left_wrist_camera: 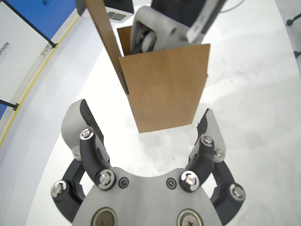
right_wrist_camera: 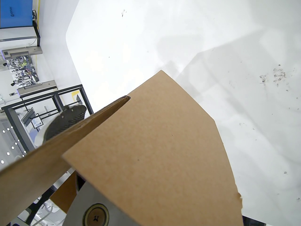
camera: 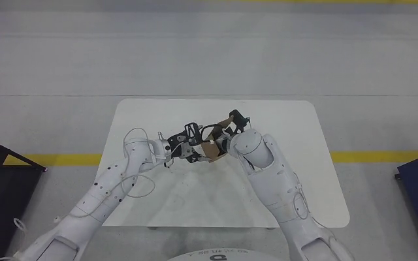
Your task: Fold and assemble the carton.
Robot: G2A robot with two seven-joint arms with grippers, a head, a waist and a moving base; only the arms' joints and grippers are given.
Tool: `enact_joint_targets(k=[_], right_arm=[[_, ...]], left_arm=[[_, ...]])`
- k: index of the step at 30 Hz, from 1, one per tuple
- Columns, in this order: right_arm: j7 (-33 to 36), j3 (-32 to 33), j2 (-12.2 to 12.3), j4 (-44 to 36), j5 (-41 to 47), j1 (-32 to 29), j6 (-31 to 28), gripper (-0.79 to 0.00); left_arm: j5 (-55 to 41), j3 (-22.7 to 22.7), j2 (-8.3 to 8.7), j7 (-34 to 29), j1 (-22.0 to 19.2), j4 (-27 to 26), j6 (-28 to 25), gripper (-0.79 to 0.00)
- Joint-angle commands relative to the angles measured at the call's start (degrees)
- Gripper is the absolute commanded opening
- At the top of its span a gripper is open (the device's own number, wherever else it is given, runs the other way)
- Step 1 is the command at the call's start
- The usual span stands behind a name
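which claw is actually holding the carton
The right claw: it reaches into the carton and is shut on its wall. The left claw is open and touches nothing.

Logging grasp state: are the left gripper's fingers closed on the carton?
No, in the left wrist view the left gripper is open, its fingers spread wide apart and not clamped on the carton.

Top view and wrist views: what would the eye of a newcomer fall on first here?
The brown carton stands out, half folded and held over the middle of the white table. The right gripper clamps one of its walls. The left gripper is open just in front of a hanging flap and does not touch it.
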Motion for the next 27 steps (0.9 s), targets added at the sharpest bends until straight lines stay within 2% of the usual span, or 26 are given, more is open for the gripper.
enact_joint_targets(k=[1, 4, 11, 18, 27], right_arm=[[-0.1, -0.02, 0.06, -0.08, 0.57, 0.02, 0.07, -0.785], [-0.18, -0.07, 0.19, -0.05, 1.15, 0.05, 0.07, -0.785], [-0.39, -0.07, 0.52, 0.18, 2.43, 0.24, 0.3, -0.785], [-0.33, -0.86, 0.96, -0.42, 2.32, -0.33, 0.41, -0.785], [1.6, -1.62, 2.18, -5.1, 0.07, -3.77, -2.15, -0.785]], left_arm=[[0.2, 1.1, -0.5, -0.36, -0.24, 0.3, 1.99, 0.0], [0.18, 2.68, -1.28, -1.7, -0.64, 0.6, 4.2, 0.0], [0.19, 4.93, -2.45, -2.64, -1.98, 2.26, 4.67, 0.0], [-2.62, 2.93, -3.33, -7.56, -1.39, 3.3, 16.19, 0.0], [-0.98, 0.43, -2.45, -5.49, -0.38, 2.74, 11.53, 0.0]])
